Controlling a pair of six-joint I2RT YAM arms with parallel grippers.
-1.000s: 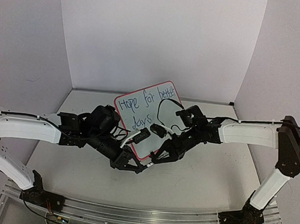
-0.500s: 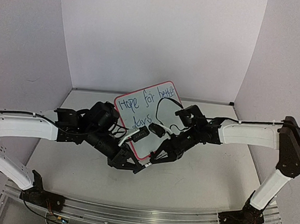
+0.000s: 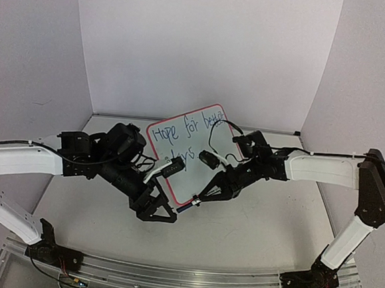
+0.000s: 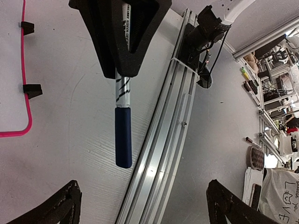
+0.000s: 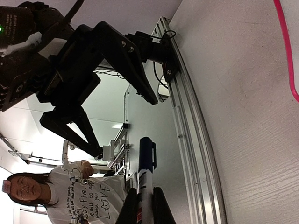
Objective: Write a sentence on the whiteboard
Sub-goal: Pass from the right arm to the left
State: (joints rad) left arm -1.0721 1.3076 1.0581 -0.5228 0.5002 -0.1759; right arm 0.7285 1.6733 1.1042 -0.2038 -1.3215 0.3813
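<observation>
The whiteboard (image 3: 191, 176) stands tilted at the table's middle, red-pink framed. The sentence (image 3: 180, 130) reads "Hope for better days" in blue, in two lines. My right gripper (image 3: 205, 197) is shut on a white marker (image 3: 186, 207) with its blue cap on, just in front of the board's lower edge. The right wrist view shows the marker (image 5: 146, 163) sticking out from between its fingers (image 5: 129, 210). My left gripper (image 3: 160, 212) is open, a little left of the cap and apart from it. In the left wrist view the capped marker (image 4: 123, 135) hangs above the left gripper's (image 4: 145, 210) wide-spread tips.
An aluminium rail (image 3: 169, 277) runs along the near table edge. The board's frame (image 4: 25, 93) and a black clip foot (image 4: 32, 88) lie left of the marker. White walls enclose the table. A person (image 5: 28, 189) stands beyond the near edge.
My left gripper has opened, let go of the marker's cap end and drawn back to the left. The right gripper keeps the marker and has shifted slightly right.
</observation>
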